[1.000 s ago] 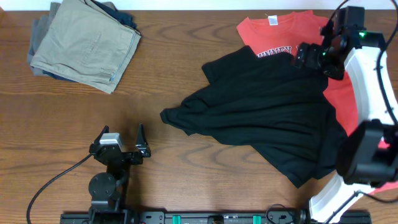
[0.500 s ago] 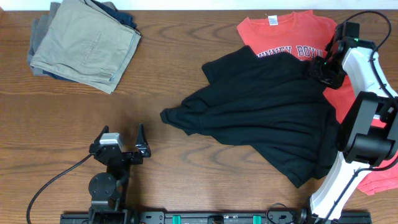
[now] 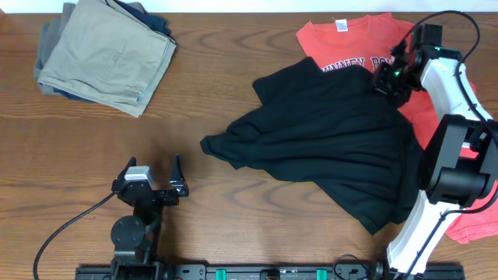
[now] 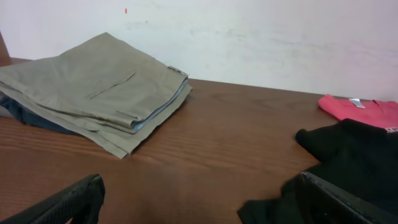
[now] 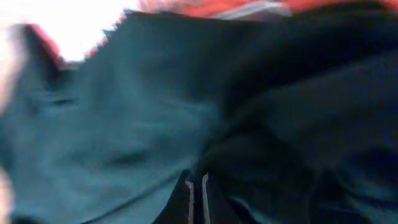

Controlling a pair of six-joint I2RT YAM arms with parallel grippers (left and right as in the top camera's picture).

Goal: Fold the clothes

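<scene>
Your right gripper (image 3: 387,78) has swung back left and snapped together, pinching the far right corner of the soft, matte black clothes (image 3: 327,144), rumpled in a rough triangle partly over the red T-shirt (image 3: 342,39), arm stretched far, while your left gripper (image 3: 152,177) sits spread wide, low at the near edge.

Robot lab or test cell, by the look. Wood-grain bench (image 3: 233,225) set against a bare white wall (image 4: 261,37). Left arm (image 3: 136,210) and right arm (image 3: 451,179) stand at a black rail (image 3: 257,273) along the frame's lower edge; loose cable (image 3: 78,214) lower left. Clothing lying about: khaki trousers (image 3: 105,54) upper left, red T-shirt (image 3: 342,39) and black garment (image 3: 327,140) right.
</scene>
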